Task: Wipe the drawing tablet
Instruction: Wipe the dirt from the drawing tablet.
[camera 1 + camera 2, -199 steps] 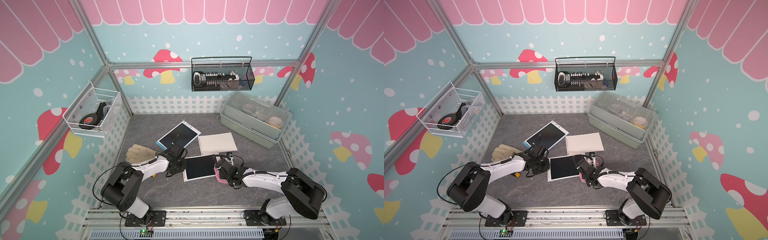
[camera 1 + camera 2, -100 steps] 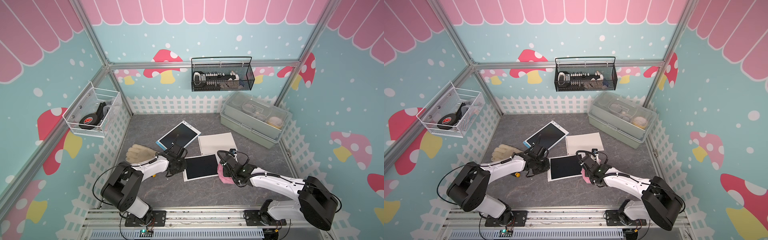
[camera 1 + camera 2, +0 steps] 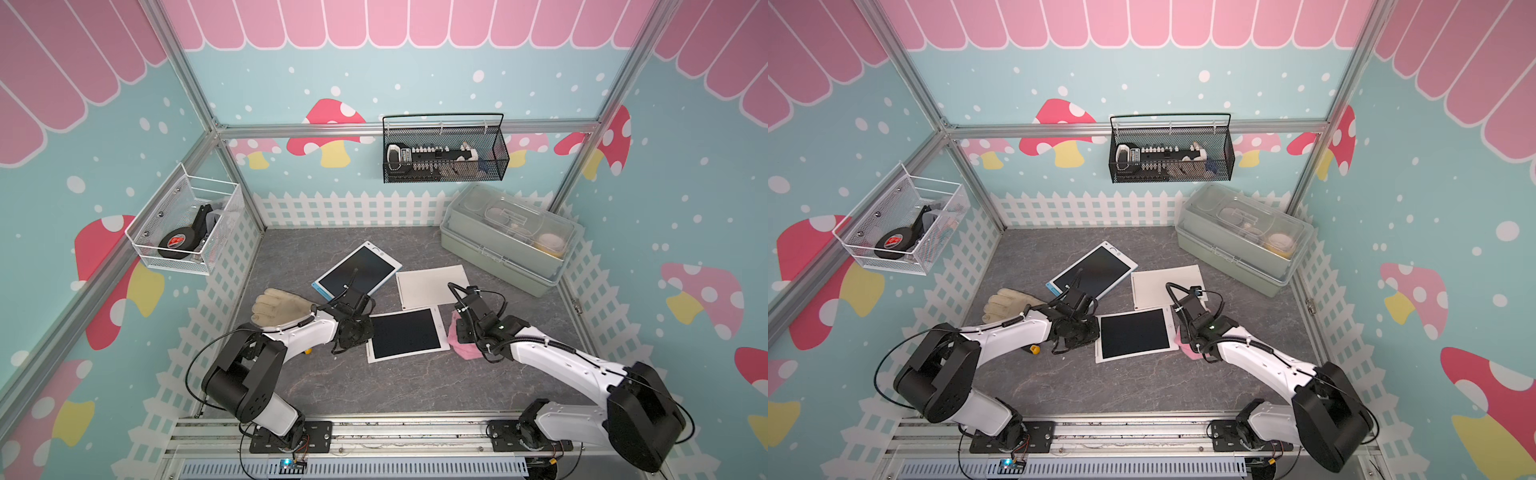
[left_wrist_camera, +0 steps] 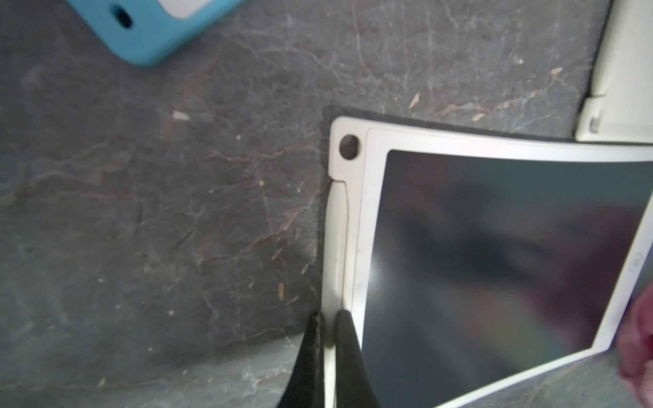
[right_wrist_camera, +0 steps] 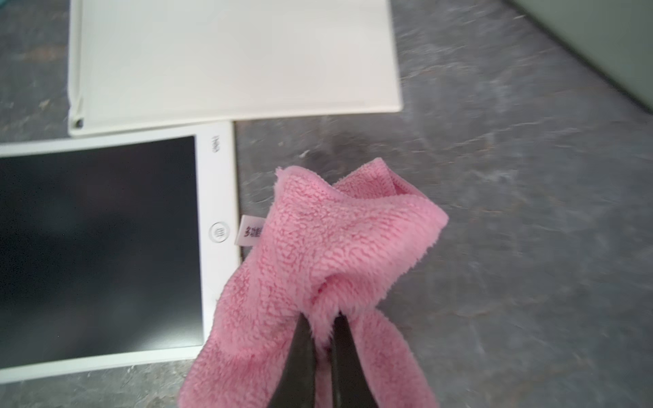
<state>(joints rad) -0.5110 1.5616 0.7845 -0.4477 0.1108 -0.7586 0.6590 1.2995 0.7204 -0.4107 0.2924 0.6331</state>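
white drawing tablet [image 3: 405, 334] w/ dark screen lies flat, pink cloth [image 5: 318, 247] bunched just beside it.

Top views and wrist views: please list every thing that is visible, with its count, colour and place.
drawing tablet: 1, white frame, dark screen, front middle of the grey table
pink cloth: 1, pink, at the drawing tablet's button edge
blue tablet: 1, blue frame, behind the drawing tablet
white board: 1, white, beside the blue tablet
glove: 1, beige, by the left arm
storage box: 1, green, clear lid, back right
black basket: 1, back wall
white basket: 1, left wall
left fingers: 2, black, shut, tips at the drawing tablet's edge
right fingers: 2, black, shut on the pink cloth
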